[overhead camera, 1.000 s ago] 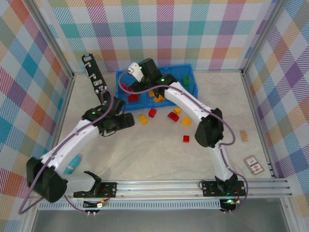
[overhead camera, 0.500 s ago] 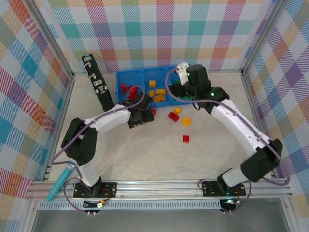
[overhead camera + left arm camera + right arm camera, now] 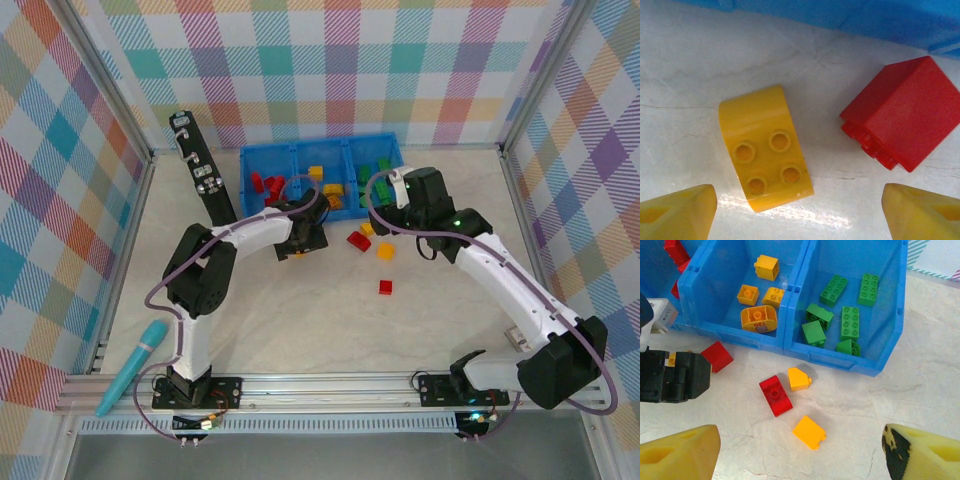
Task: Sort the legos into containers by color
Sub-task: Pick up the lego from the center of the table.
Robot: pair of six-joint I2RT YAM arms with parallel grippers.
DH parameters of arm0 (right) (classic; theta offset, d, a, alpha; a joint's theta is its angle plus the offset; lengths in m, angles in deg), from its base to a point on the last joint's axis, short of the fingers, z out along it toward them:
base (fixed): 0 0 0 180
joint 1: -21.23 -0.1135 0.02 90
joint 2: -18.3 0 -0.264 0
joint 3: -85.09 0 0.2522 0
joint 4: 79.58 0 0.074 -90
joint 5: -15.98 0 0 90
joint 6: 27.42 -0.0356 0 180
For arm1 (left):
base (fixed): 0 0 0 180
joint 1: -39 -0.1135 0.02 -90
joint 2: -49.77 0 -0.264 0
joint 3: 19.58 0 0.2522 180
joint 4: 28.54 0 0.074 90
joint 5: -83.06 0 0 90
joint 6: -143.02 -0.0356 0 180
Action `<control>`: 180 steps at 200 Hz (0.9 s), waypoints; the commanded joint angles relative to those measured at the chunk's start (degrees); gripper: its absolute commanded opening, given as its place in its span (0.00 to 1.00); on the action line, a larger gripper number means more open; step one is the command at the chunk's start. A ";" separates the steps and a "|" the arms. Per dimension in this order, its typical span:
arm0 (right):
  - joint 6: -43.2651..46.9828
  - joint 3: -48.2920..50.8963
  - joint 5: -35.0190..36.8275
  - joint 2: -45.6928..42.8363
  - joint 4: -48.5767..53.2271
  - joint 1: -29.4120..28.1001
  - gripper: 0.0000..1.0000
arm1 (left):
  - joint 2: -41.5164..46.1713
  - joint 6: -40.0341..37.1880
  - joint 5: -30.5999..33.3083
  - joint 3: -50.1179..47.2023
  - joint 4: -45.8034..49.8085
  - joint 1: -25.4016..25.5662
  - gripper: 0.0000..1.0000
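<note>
Your left gripper (image 3: 800, 215) hangs wide open and empty over the table (image 3: 690, 75). A yellow lego (image 3: 765, 167) lies just ahead between its fingertips, untouched, and a red lego (image 3: 902, 115) sits farther right. Your right gripper (image 3: 800, 452) is wide open too, holding nothing, above a few loose legos (image 3: 799, 379). Beyond them, by the table's far edge, the containers (image 3: 740, 335) keep red, yellow and green legos apart.
</note>
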 commanded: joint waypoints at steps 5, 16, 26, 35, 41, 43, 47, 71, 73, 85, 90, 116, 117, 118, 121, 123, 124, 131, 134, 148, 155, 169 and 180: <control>-1.76 -0.48 -2.01 -0.02 -1.85 0.12 0.84 | -1.26 0.62 1.56 0.61 2.61 -0.79 0.85; -2.35 -0.36 -2.66 0.35 -2.20 0.12 0.84 | -1.83 0.30 1.43 0.79 2.93 -0.97 0.84; -2.62 -0.21 -3.17 0.77 -2.36 0.12 0.84 | -2.37 0.00 1.47 1.27 3.69 -1.08 0.83; -2.78 -0.16 -3.37 1.11 -2.38 0.12 0.84 | -2.67 -0.17 1.49 1.10 3.85 -1.29 0.81; -2.79 -0.13 -3.40 1.29 -2.44 0.12 0.84 | -2.74 -0.22 1.47 0.85 3.84 -1.47 0.80; -2.80 -0.05 -3.40 1.33 -2.44 0.12 0.84 | -2.74 -0.24 1.46 0.78 3.85 -1.50 0.80; -2.70 -0.07 -3.43 1.41 -2.44 0.10 0.84 | -2.78 -0.21 1.52 0.66 3.85 -1.66 0.79; -2.71 -0.04 -3.31 1.87 -2.21 0.12 0.85 | -2.34 -0.22 1.98 -0.78 3.88 -2.52 0.72; -2.70 -0.10 -3.31 1.92 -2.20 0.12 0.85 | -2.29 -0.20 1.96 -0.97 3.79 -2.62 0.71; -2.67 -0.01 -3.31 2.05 -2.18 0.12 0.85 | -1.92 -0.22 1.80 -1.88 3.25 -3.16 0.63; -2.71 0.02 -3.31 2.13 -2.21 0.12 0.85 | -1.82 -0.20 1.71 -2.04 3.15 -3.34 0.59; -2.72 -0.27 -3.49 2.90 -2.00 0.12 0.85 | -1.97 -0.54 0.89 -2.97 2.84 -4.30 0.41; -2.76 -0.28 -3.49 2.91 -1.95 0.17 0.85 | -2.03 -0.59 0.90 -2.94 2.82 -4.31 0.41; -2.79 -0.33 -3.49 2.96 -1.93 0.14 0.85 | -2.06 -0.61 0.85 -2.97 2.81 -4.37 0.41; -2.81 -0.45 -3.49 3.01 -1.80 0.12 0.85 | -2.01 -0.71 0.74 -3.08 2.88 -4.41 0.39; -2.81 -0.59 -3.49 3.08 -1.71 0.12 0.85 | -2.05 -0.76 0.71 -3.10 2.88 -4.46 0.39; -2.85 -0.57 -3.49 3.09 -1.68 0.12 0.85 | -2.07 -0.79 0.63 -3.09 2.88 -4.48 0.38; -3.05 -0.81 -3.39 3.25 -1.35 0.12 0.85 | -2.12 -0.87 0.53 -3.40 2.89 -4.59 0.36; -3.17 -0.77 -3.35 3.14 -1.26 0.12 0.85 | -2.17 -0.96 0.43 -3.49 2.89 -4.66 0.35; -3.89 -0.57 -2.90 3.10 -0.48 0.13 0.85 | -2.25 -1.49 0.22 -3.74 2.95 -4.76 0.31; -4.30 -0.42 -2.58 3.15 0.29 0.19 0.85 | -2.25 -1.96 0.03 -3.81 3.06 -4.82 0.29; -6.02 0.39 -1.38 3.28 2.11 0.45 0.85 | -2.05 -3.05 -0.17 -3.53 3.85 -4.85 0.26; -8.06 1.52 -0.86 3.41 3.38 1.17 0.85 | -1.61 -4.69 -0.32 -3.00 4.85 -4.77 0.25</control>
